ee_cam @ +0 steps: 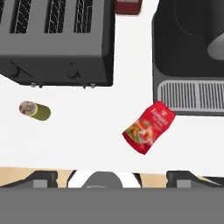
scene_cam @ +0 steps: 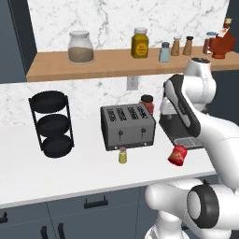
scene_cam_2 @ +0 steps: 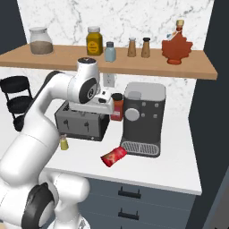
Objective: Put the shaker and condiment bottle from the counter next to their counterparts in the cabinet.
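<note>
The tiny yellow-green shaker [scene_cam: 123, 155] [scene_cam_2: 64, 143] [ee_cam: 36, 110] stands on the white counter [scene_cam: 70, 175] just in front of the toaster. A small red condiment bottle [scene_cam: 178, 155] [scene_cam_2: 113, 156] [ee_cam: 148, 127] lies on its side before the coffee machine. My gripper [ee_cam: 112, 178] hangs high above the counter near the toaster's right end, looking down on both; its fingertips [ee_cam: 41, 178] stand wide apart, open and holding nothing. On the wooden cabinet shelf [scene_cam: 112, 63] stand the pale blue shaker [scene_cam_2: 110, 52], two brown shakers [scene_cam_2: 132, 47] and the leaf-shaped bottle [scene_cam_2: 177, 46].
A dark toaster [scene_cam: 128, 127] and a black coffee machine [scene_cam_2: 143, 117] stand at the back of the counter, a red jar [scene_cam_2: 117, 106] between them. A black tiered rack [scene_cam: 52, 125] is at the left. The shelf also carries a glass jar [scene_cam: 80, 46] and a yellow jar [scene_cam: 140, 43].
</note>
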Tool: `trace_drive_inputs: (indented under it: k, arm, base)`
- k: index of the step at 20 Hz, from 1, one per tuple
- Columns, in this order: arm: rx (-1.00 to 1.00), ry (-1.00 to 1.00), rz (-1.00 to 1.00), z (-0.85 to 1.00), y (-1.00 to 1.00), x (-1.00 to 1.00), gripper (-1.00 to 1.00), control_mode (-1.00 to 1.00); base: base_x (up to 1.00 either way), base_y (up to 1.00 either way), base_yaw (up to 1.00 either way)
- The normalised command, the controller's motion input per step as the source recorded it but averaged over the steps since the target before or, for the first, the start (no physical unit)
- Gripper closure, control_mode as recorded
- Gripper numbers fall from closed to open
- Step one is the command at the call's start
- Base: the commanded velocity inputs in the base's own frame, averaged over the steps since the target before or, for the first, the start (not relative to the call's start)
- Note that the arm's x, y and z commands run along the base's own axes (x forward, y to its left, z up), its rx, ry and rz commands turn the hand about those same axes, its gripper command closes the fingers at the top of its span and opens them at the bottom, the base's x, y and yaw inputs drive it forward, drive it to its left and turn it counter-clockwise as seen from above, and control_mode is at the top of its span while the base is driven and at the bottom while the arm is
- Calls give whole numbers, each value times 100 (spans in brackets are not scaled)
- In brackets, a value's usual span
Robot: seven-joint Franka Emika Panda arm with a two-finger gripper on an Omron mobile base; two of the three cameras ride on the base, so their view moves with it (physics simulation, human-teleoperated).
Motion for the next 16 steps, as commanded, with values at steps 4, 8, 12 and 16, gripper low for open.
trace_drive_inputs:
  k: [4,8,12,16]
  arm:
    - [3,0,-1,-20,-35,0,-100,-100]
    - [4,0,-10,-21,-41,0,-100,-100]
    - [0,0,-14,-34,-23,0,-100,-100]
    - [0,0,-21,-44,0,0,-100,-100]
  base:
    - [0,0,0]
    - [0,0,0]
    - [0,0,0]
    - [0,0,0]
